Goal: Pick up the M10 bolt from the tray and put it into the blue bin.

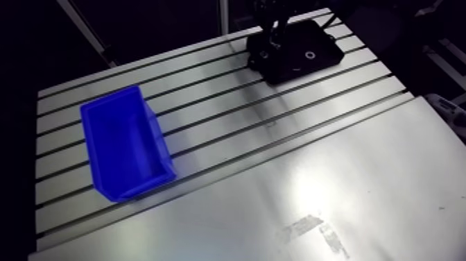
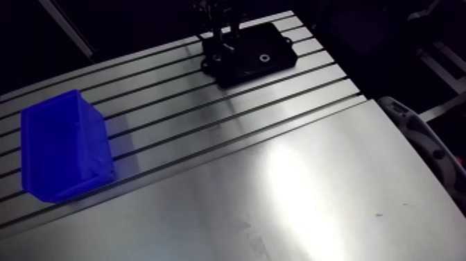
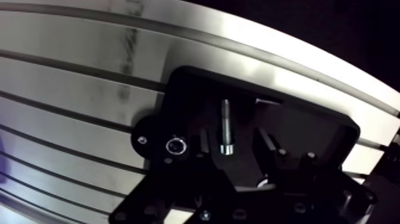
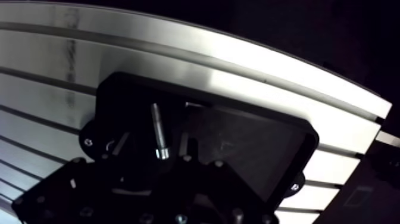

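Observation:
The M10 bolt (image 3: 225,127), a silvery socket-head bolt, lies in the black tray (image 3: 309,134) between my gripper's fingers, nearer one of them. My gripper (image 3: 232,146) is open and low over the tray, with dark fingertips (image 3: 203,142) on either side of the bolt's head and neither pressed on it. In the arm view the gripper (image 1: 274,38) hangs over the tray (image 1: 322,38) at the far end of the table. The empty blue bin (image 1: 125,142) stands on the slotted table at the left, well away from the tray.
A small round ring (image 1: 309,55) sits in the tray beside the gripper. A smooth metal plate (image 1: 347,187) covers the table's near right part. The slotted surface (image 1: 229,104) lies between tray and bin. A white object (image 1: 447,107) sits off the right edge.

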